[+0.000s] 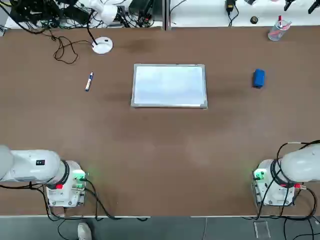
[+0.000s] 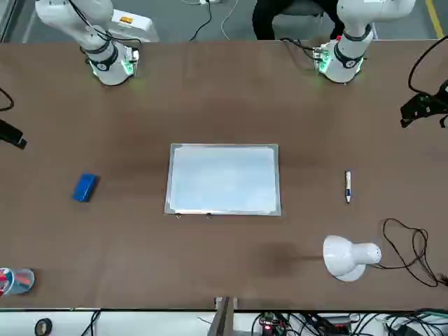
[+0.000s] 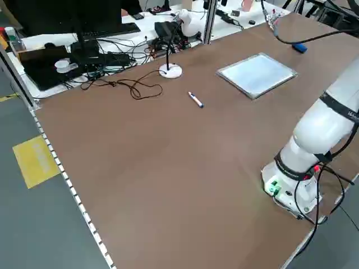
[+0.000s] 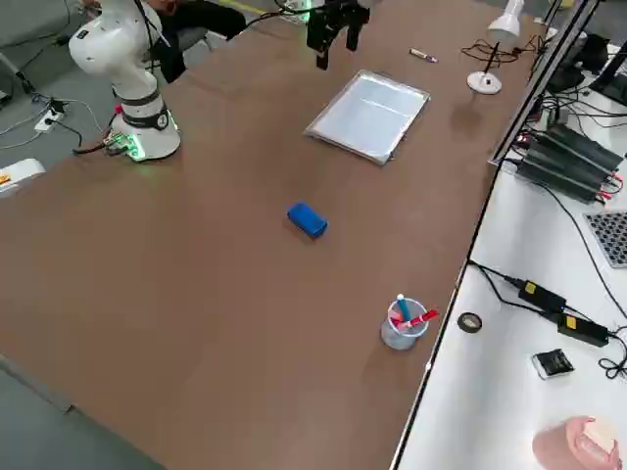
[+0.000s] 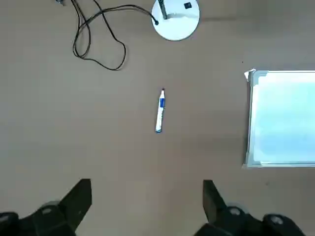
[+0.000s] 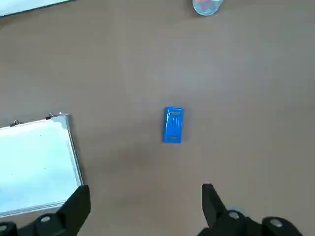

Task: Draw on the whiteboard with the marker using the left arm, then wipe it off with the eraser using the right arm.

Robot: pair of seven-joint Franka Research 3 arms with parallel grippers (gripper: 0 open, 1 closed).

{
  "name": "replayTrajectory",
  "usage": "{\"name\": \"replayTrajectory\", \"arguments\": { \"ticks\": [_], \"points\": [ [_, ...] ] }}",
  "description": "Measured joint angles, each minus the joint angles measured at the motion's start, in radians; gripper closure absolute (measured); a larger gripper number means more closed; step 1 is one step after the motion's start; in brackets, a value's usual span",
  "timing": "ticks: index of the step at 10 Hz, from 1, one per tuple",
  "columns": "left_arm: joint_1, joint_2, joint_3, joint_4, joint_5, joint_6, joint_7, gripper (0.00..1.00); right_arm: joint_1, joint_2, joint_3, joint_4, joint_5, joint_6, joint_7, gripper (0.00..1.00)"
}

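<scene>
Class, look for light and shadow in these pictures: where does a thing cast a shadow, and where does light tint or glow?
Top view: the eraser has a dark shadow on its left side; green light glows on both arm bases. Front view: a soft shadow lies left of the lamp. Left wrist view: the whiteboard looks pale cyan.

The desk lamp serves as reference; its round base rests on the brown table. A loose black cable lies coiled just beside the lamp. The clear cup, containing red items, stands on the same table, well apart from the lamp. A metal post rises near the lamp, at the table's edge.
</scene>
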Motion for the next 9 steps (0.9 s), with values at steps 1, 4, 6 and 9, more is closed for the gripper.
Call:
{"name": "replayTrajectory", "arguments": {
  "ticks": [1,4,6,9],
  "points": [
    [0.0,0.0,0.0,0.0,0.0,0.0,0.0,0.0,0.0,0.0,0.0,0.0,0.0,0.002,0.0,0.0],
    [0.001,0.001,0.0,0.003,0.0,0.0,0.0,0.0,0.0,0.0,0.0,0.0,-0.001,0.012,0.0,0.0],
    [0.002,0.01,0.0,0.006,0.0,0.0,0.002,0.0,0.0,0.0,0.0,0.0,-0.001,0.012,0.0,0.0],
    [0.004,0.065,0.001,-0.003,0.0,0.015,0.002,0.0,0.0,0.0,-0.001,-0.001,-0.001,0.011,0.0,0.0]
  ]
}}
